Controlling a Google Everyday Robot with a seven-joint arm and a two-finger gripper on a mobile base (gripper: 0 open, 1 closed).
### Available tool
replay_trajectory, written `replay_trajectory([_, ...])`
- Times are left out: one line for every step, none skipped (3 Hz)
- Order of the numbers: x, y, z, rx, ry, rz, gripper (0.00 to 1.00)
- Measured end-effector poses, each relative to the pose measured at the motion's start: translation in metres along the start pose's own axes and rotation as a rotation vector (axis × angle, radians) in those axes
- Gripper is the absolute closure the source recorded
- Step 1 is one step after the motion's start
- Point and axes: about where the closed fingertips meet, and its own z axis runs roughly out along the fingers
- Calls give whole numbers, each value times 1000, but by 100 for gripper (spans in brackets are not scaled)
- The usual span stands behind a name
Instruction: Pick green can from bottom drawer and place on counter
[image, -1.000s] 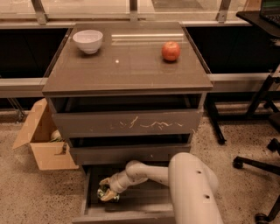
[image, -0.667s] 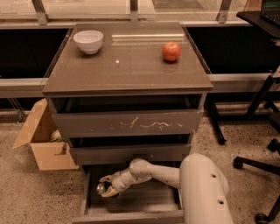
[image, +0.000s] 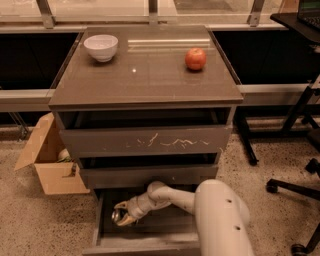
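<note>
The tool (image: 123, 218) sits low inside the open bottom drawer (image: 150, 243), toward its left side, with its fingers closed on the green can (image: 116, 216). The can's round metallic end faces outward, and most of its body is hidden in the grip. Since a second ago the tool and can have hardly moved, staying in the same left part of the drawer. The elbow is in the same place too. The bulky white arm (image: 220, 220) swung slightly right and is now back where it began, covering the drawer's right half.

Above the open drawer, the middle drawer (image: 150, 175) and the scratched drawer front (image: 150, 141) are as before. The glossy grey-brown tabletop (image: 150, 75) carries a white bowl (image: 101, 47) at its back left and a red apple (image: 195, 58) at its back right, well apart. Neither has shifted.

An open cardboard box (image: 50, 167) stands on the speckled floor (image: 30, 225) just left of the cabinet. To the right are a black desk leg (image: 246, 142) and the wheeled base of an office chair (image: 295, 187). A pale ledge (image: 25, 95) runs along the dark wall behind the cabinet, with metal window framing above it.
</note>
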Motion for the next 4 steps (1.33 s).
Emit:
replay_trajectory([37,49,48,-158,-10,-16,100])
replay_trajectory([29,48,45,-158,-10,-16,100])
replay_trajectory([29,48,45,-158,-10,-16,82])
replay_trajectory([28,48,45,-158,-10,-16,54])
